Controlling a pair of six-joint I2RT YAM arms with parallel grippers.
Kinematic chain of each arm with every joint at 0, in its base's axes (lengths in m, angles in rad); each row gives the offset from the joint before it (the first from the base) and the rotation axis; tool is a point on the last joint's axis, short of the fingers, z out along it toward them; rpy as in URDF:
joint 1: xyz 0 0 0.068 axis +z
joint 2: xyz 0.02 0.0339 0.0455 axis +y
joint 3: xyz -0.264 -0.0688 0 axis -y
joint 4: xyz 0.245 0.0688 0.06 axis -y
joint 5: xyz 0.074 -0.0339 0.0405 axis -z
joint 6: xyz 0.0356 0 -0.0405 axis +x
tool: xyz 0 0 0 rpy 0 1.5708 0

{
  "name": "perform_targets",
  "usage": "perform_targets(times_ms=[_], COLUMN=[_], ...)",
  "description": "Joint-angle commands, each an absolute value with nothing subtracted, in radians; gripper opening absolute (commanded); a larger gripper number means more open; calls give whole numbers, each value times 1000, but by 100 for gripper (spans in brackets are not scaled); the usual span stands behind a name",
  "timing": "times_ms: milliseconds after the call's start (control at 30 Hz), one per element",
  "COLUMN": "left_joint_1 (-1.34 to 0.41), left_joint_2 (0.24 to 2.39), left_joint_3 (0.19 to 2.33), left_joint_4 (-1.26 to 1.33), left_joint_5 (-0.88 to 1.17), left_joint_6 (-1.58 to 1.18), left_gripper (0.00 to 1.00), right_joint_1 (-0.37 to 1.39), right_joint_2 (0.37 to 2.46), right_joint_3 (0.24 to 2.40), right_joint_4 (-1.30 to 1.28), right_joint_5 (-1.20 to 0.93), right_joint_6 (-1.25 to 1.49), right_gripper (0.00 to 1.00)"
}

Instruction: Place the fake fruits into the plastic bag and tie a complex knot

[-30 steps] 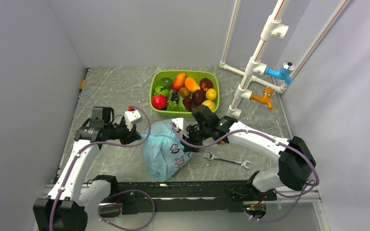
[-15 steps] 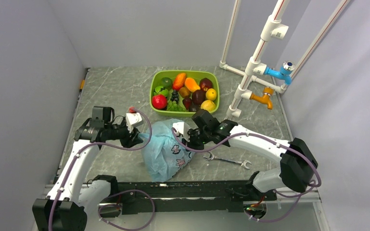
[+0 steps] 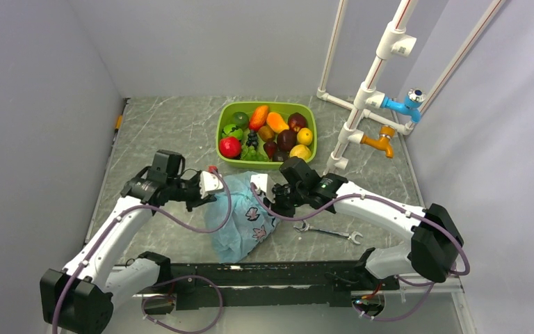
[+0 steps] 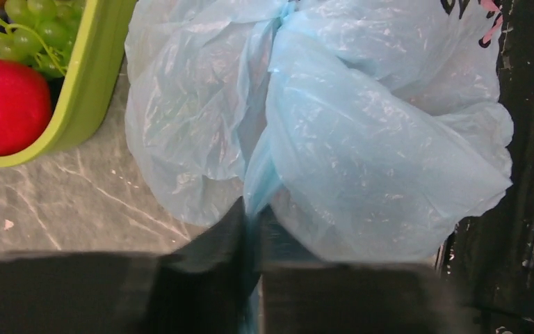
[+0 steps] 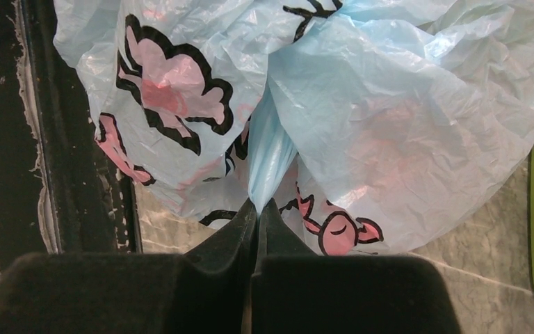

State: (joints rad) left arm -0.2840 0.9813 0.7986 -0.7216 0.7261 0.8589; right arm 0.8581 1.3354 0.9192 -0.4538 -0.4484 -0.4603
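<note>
- Where the left fingers (image 4: 252, 212) meet, they are pressed together on a thin, twisted strand of the plastic bag (image 4: 361, 153). The right fingers (image 5: 257, 205) are likewise clamped on a second strand of the same film.
- Risk at the grip: the film is thin and slick. If you pull the two strands unevenly, one may slide out from between the fingers, or stretch and tear at the pinch.
- Risk at the body: the bag lies on the tabletop (image 3: 174, 125) between the two arms, just beside the near wall of the tray (image 3: 220, 136). A sharp tug could drag it against that wall, or spill whatever it holds through a loose mouth.
- Risk to the task: most of the fake fruits (image 3: 268, 132) sit in the tray, outside the bag, so tying now would shut them out. A faint reddish tint shows through the film in the right wrist view, but you cannot tell whether it is fruit or print.
- Bag: light blue, translucent and finely crinkled, bulging in two soft lobes either side of a central gather. It is printed with pink figures in black outline. Whether the gather is already tied cannot be made out.
- Fruits: glossy, hard-looking and rounded. A red fruit (image 4: 0, 104) and green grapes (image 4: 35, 21) lie inside the lime-green tray wall.
- Periphery: a flat metal wrench (image 3: 327, 232) lies near the right arm. The tabletop is grey and marble-veined.
</note>
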Motion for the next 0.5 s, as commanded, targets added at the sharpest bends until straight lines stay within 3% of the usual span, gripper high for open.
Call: perform_targets(times_ms=[0, 233, 467], left_joint_1=[-322, -43, -9], left_joint_2=[1007, 867, 925], left_joint_3=[872, 909, 816], left_joint_4=[-708, -807, -812], left_joint_5=[586, 575, 554], left_joint_6=[803, 785, 846], left_gripper=[0, 0, 0], right_joint_1=[850, 796, 782], right_joint_2=[1305, 1155, 1186], right_joint_3=[973, 1010, 793], right_joint_4=[-449, -672, -614], right_joint_5=[-387, -220, -117], right_joint_6=[-445, -497, -574], right_gripper=[0, 0, 0])
